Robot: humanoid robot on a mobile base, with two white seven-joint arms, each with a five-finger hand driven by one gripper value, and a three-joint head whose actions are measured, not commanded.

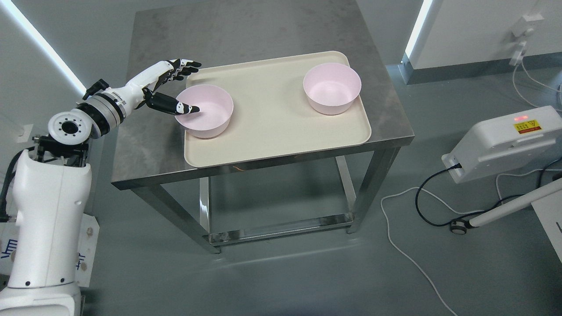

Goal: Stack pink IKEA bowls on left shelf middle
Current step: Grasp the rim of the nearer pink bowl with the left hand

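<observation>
One view only, taken from the robot's head. The camera sits high and looks steeply down and forward onto a steel table (263, 39), seen whole from moderately far, its far edge cut by the top of the frame. A beige tray (272, 145) lies near the frame's centre. The robot's own left arm (48, 210) fills the lower left corner, close to the lens. The right third takes in open floor with a white device (505, 145) and cables (412, 259). No second view exists, so no shared field is recorded.
</observation>
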